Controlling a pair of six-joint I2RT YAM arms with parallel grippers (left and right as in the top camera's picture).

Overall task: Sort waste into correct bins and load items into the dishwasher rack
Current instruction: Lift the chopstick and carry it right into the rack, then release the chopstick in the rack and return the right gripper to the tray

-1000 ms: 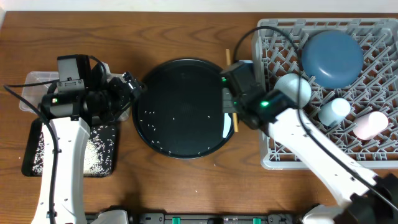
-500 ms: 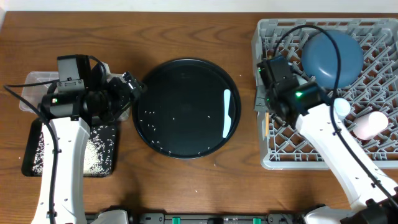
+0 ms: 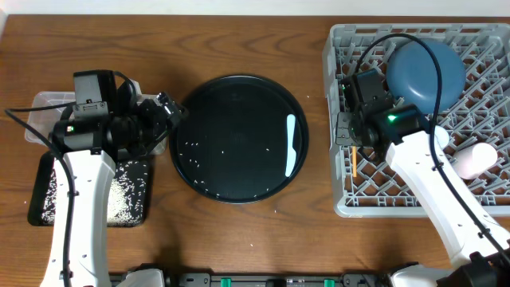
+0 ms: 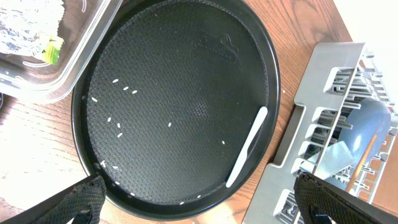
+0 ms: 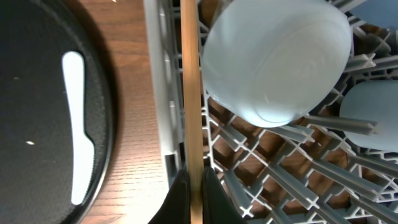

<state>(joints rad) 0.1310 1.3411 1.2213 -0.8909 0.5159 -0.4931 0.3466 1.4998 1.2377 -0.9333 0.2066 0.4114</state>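
over the rack edge, right jaws clamp the chopstick; left jaws apart.

Right tool – chopstick pinched – has swung from round tray to rack.

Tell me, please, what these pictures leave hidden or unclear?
Clear plastic rectangular tub: overhead, the left arm covers most; left wrist, the frame edge cuts it.
Pale-blue bowl: overhead, the right arm largely hides it.
Thin wooden chopstick: right wrist, its held end is hidden inside the shut right gripper.
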